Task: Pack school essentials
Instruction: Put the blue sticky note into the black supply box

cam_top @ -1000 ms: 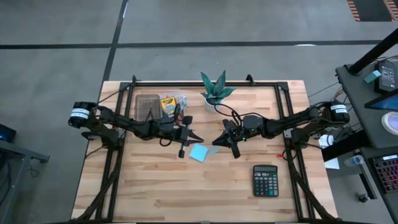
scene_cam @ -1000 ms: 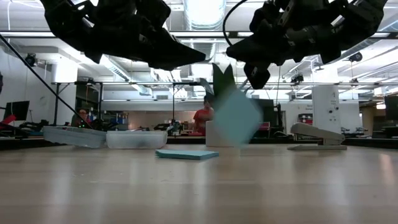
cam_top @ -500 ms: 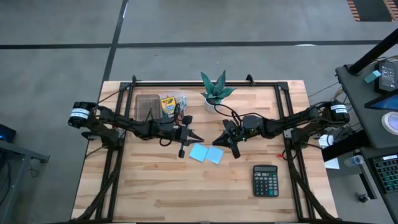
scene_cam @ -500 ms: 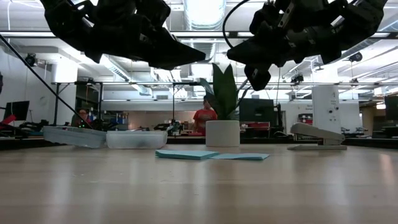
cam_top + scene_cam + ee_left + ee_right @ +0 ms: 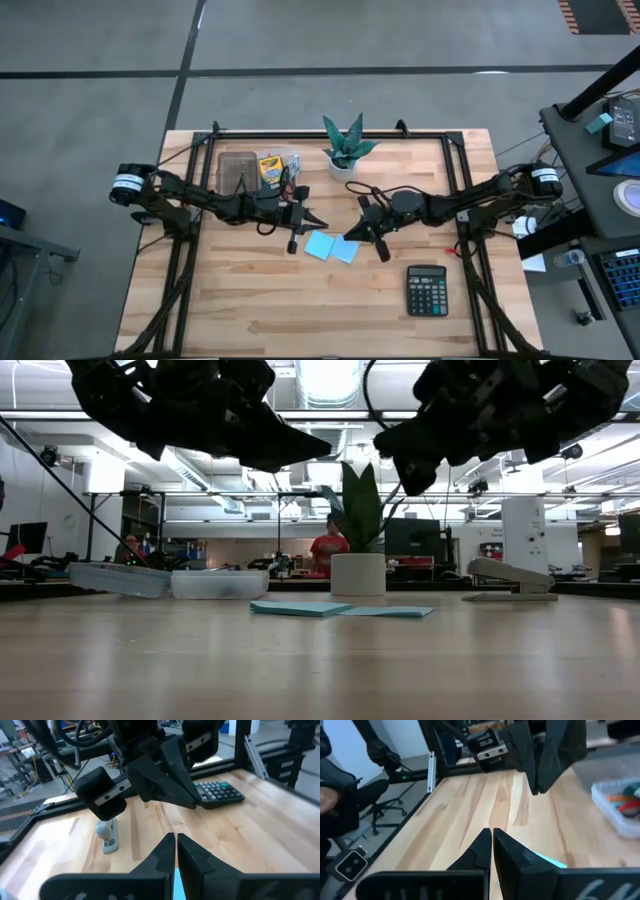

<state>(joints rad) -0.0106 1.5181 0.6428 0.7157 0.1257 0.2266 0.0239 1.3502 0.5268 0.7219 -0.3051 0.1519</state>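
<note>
1. I see both arms hanging over the middle of the light wooden slatted tabletop [image 5: 250, 300], tips facing each other.
2. Left claw [image 5: 318, 222]: fingers pressed together, pinching nothing, above the tabletop just beside the pad's near corner.
3. Right claw [image 5: 350, 232]: fingers pressed together too, nothing held, tip over the edge of the loose sheet.
4. Light-blue square sticky-note pad [image 5: 318, 246] lies flat on the tabletop between the two claws. A thin light-blue loose sheet [image 5: 346, 250] lies flat touching its right side. Low view shows both flat on the wood, claws clear above them.
5. Clear plastic storage box [image 5: 238, 168] sits at the far left of the tabletop, behind the left arm; yellow-green crayon box [image 5: 269, 170] just beside it. I can't resolve the smaller items around there.
6. Green spiky plant in a white pot [image 5: 344, 148] stands upright at the far centre edge.
7. Black desk calculator [image 5: 427, 290] lies near the right front, well apart from the pad.
8. Small grey stapler [image 5: 107, 836] shows in the left wrist view, on the wood beyond the right arm.
9. Low view: a person in a red top [image 5: 325, 548] in the room behind the tabletop.
</note>
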